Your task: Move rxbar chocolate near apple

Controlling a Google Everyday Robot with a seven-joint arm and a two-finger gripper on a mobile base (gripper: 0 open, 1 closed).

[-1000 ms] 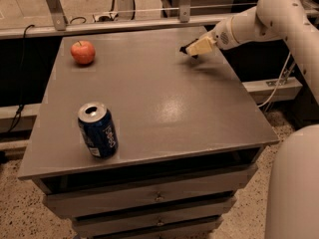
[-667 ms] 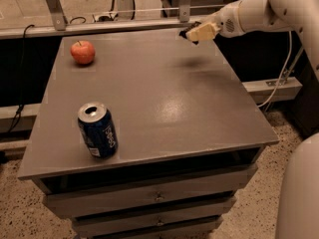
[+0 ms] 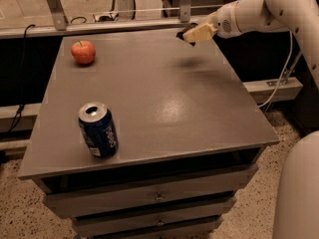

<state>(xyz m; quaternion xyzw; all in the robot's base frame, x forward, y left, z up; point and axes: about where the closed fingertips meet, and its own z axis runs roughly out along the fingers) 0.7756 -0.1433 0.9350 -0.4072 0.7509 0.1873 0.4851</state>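
The gripper [image 3: 192, 34] holds rxbar chocolate [image 3: 183, 33] aloft, far from apple [image 3: 83, 52].

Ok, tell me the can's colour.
Can: dark blue, silver top, in the camera view; gripper holds the rxbar chocolate above the table's far right corner.

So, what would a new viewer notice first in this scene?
The claw hangs above the far right corner of the table, gripping the dark rxbar chocolate. A red apple sits at the far left, and a blue soda can stands near the front left.
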